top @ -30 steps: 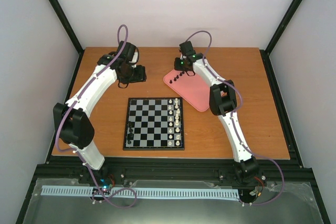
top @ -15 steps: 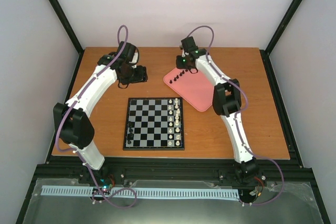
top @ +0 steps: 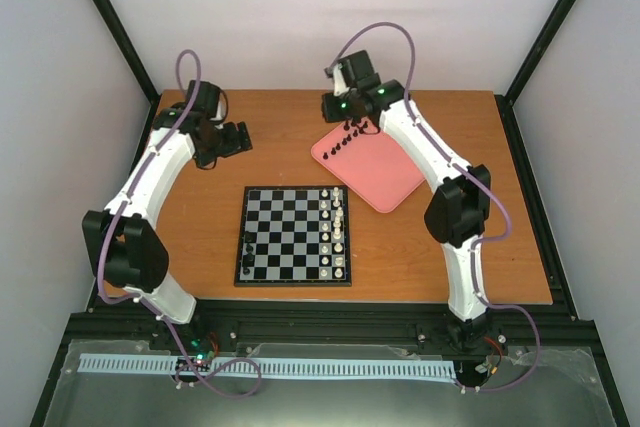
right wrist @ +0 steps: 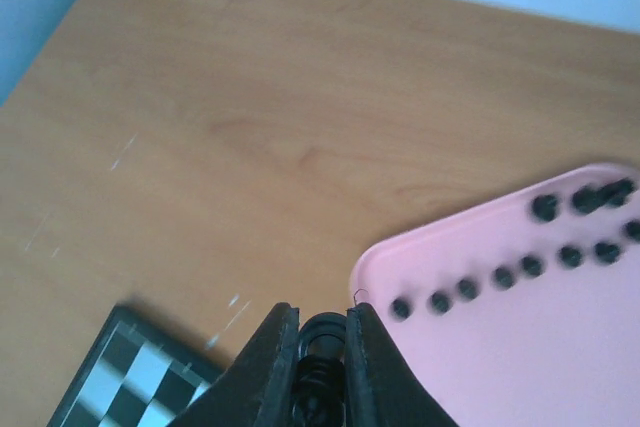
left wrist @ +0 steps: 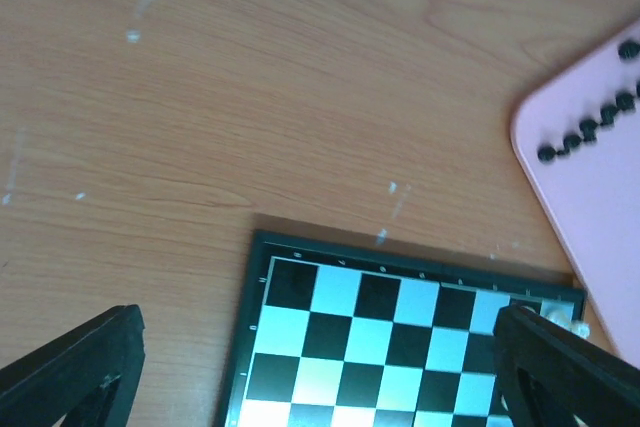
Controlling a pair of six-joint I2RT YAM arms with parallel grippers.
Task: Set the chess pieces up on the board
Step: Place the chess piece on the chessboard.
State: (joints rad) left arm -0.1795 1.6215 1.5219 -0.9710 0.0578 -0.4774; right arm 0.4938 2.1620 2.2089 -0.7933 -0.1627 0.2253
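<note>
Left fingers [left wrist: 80,367] gape wide over grainy wood [left wrist: 250,77]; right fingers [right wrist: 265,367] pinch a tiny ridged black chess piece [right wrist: 320,347].

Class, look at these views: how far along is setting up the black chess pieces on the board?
Done: white pieces line the board's right side; about four black pieces stand at its left edge. In hand: the right gripper seems to pinch one black piece; the left gripper is open, empty. Left: the rows of pieces on the pink tray.

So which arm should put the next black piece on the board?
Right. The right gripper is shut on a black chess piece by the pink tray; the left gripper hangs open and empty beyond the board.
</note>
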